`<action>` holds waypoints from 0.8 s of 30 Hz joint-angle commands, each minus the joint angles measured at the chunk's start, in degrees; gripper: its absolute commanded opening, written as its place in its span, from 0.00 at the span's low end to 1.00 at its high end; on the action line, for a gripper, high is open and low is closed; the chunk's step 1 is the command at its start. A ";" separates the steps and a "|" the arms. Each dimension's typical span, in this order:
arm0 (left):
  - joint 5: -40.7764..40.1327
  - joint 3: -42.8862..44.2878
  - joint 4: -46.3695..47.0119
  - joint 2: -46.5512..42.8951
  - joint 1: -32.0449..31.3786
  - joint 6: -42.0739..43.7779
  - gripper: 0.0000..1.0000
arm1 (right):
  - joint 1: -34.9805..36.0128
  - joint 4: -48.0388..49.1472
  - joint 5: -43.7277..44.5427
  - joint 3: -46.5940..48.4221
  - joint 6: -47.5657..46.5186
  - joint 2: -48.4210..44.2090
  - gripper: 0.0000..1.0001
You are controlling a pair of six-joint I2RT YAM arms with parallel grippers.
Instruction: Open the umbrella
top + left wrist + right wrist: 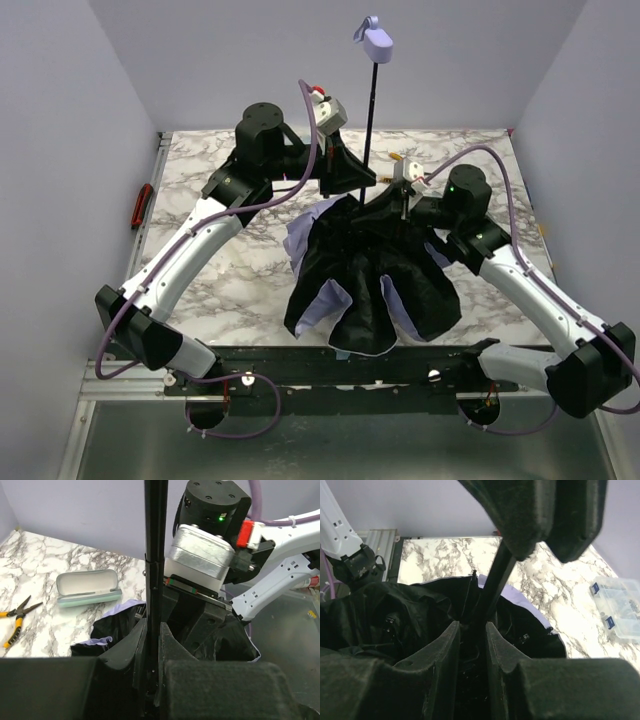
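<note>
The umbrella (368,285) was held above the middle of the counter (225,275), handle uppermost and only partly spread. Its small lavender handle (377,40) sat at the top of the thin black shaft (371,115), which rose nearly upright and was drawn out long. At the foot of the shaft the canopy (340,300) hung above the marble in loose folds. Most of it showed black lining, with pale lavender panels at the left side and along the near edge.

The left tool (348,172) was closed on the shaft low down, just above the canopy. In the left wrist view the black rod ran straight up between its two pads, which pressed it from either side. The right tool (402,200) sat just to the right and a little lower, its fingers (447,650) sunk into the folds where the shaft met the canopy. They stood close on either side of the shaft's base, but all there was black on black, so whether they gripped it or merely flanked it could not be told.

Past the canopy's edge in the left wrist view lay a pale glasses case (87,591), and farther left in that view a pair of yellow-handled pliers (15,621). A clear plastic compartment box (620,607) sat on the marble well apart from the umbrella.
</note>
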 commanded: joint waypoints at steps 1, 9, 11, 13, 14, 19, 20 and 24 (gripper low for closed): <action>4.27 1.94 15.45 -6.56 -0.86 -0.55 0.00 | -0.05 -4.55 0.02 -1.91 7.65 3.82 0.28; 3.31 -3.28 15.03 -7.59 -0.92 1.60 0.00 | 0.19 9.93 0.77 3.41 24.14 4.16 0.28; 2.73 -3.30 14.59 -7.59 -0.88 2.19 0.00 | 0.35 10.12 0.94 3.71 24.23 3.89 0.25; 1.93 -3.05 13.12 -7.50 -0.86 3.13 0.00 | 0.38 10.19 1.32 3.62 24.25 3.60 0.24; 1.61 -3.03 12.38 -7.43 -0.91 3.47 0.00 | 0.39 10.43 1.43 3.75 24.42 3.41 0.24; 0.75 -3.93 10.99 -7.60 -0.83 3.59 0.00 | 0.81 11.44 2.52 5.01 25.09 3.13 0.34; 0.57 -4.02 10.95 -7.59 -0.83 3.58 0.00 | 0.92 11.62 2.81 5.27 25.01 3.16 0.35; 0.38 -4.39 10.42 -7.20 -0.81 3.68 0.00 | 1.27 11.75 3.06 6.76 24.55 3.64 0.35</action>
